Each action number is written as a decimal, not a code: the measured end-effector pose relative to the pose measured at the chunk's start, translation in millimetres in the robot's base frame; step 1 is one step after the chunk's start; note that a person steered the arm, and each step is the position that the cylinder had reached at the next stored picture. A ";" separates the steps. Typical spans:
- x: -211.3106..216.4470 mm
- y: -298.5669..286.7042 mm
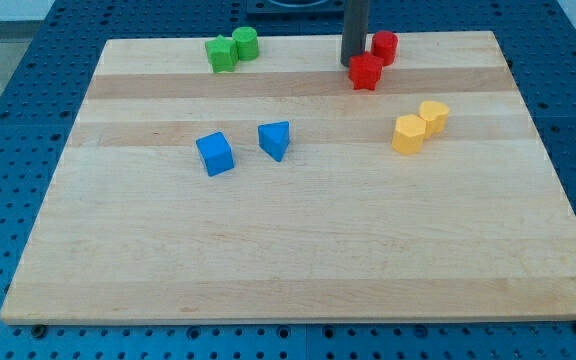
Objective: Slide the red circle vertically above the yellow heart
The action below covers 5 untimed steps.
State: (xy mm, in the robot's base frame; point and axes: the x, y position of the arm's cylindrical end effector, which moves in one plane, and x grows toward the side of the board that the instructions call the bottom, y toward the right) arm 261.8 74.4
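bright, even overhead light | soft short shadows | sharp, no glare

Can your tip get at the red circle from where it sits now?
Probably yes. My tip sits just left of the red circle, nothing between them, though the other red block crowds its lower left and may get pushed along.

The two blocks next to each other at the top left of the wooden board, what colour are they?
Green: the two green blocks touch near the board's top edge, seen clearly in the camera view.
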 end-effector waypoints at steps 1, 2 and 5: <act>9.8 -5.7; -34.8 -25.5; -46.6 57.2</act>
State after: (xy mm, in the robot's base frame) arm 215.1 131.7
